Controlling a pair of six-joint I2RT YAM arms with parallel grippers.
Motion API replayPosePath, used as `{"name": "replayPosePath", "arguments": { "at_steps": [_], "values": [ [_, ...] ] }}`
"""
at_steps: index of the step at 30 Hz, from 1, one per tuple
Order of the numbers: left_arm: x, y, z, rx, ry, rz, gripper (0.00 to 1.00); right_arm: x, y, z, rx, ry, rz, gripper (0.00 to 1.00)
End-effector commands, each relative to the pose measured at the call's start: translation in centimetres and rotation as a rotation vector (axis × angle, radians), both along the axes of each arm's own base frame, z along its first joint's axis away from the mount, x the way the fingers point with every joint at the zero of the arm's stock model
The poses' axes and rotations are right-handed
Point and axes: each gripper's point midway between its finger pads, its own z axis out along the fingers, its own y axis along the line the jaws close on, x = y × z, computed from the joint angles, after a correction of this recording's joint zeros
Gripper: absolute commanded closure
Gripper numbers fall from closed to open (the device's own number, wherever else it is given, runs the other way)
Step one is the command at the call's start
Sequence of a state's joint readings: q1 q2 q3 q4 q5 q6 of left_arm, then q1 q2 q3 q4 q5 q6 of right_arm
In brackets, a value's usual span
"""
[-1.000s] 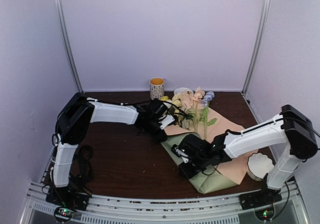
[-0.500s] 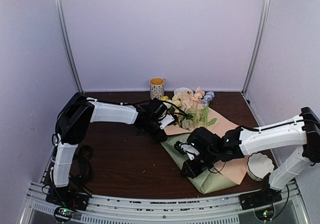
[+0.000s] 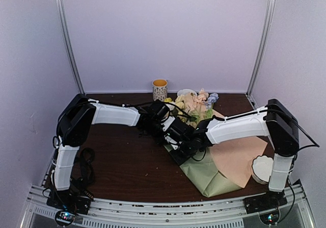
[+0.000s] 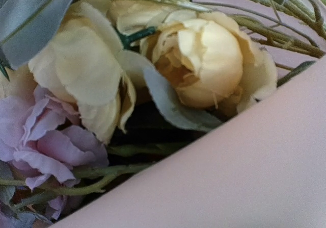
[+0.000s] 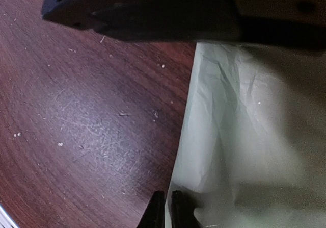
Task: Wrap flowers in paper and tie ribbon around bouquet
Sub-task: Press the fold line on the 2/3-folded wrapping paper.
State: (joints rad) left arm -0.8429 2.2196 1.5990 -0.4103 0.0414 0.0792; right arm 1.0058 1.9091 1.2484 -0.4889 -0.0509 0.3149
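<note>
Spreading across the table, the paper [image 3: 226, 159] runs lengthwise from its near corner to its far end, where the flowers [image 3: 196, 103] lie. Right gripper [image 5: 165, 210] sits clenched at the paper's left edge, best placed to fold. Left gripper [image 3: 162, 120] sits beside that far end, jaws unreadable.

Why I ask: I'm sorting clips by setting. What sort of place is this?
Probably a robot test cell, not a florist's: bare lilac walls with metal corner posts, and two arms bolted to an aluminium rail at the near edge of a brown table.
</note>
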Motion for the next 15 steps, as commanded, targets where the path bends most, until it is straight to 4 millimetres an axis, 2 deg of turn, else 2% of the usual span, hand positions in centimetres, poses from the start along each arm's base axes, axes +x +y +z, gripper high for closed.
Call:
{"name": "replayPosePath", "arguments": {
  "at_steps": [1, 7, 12, 15],
  "values": [
    [-1.9, 2.3, -4.4, 0.102, 0.094, -0.010, 0.44, -0.4, -3.4, -1.6, -0.137, -0.013, -0.020, 0.94],
    [-1.5, 2.9, -4.5, 0.113, 0.087, -0.003, 0.44, -4.7, -5.3, -3.5, -0.139, 0.082, 0.006, 0.94],
    [-1.4, 3.1, -4.5, 0.122, 0.085, -0.004, 0.44, -8.5, -5.5, -3.2, -0.083, 0.142, 0.049, 0.94],
    [-1.4, 3.3, -4.6, 0.131, 0.082, -0.002, 0.44, -10.3, -6.4, -3.2, -0.056, 0.182, 0.035, 0.94]
  ]
}}
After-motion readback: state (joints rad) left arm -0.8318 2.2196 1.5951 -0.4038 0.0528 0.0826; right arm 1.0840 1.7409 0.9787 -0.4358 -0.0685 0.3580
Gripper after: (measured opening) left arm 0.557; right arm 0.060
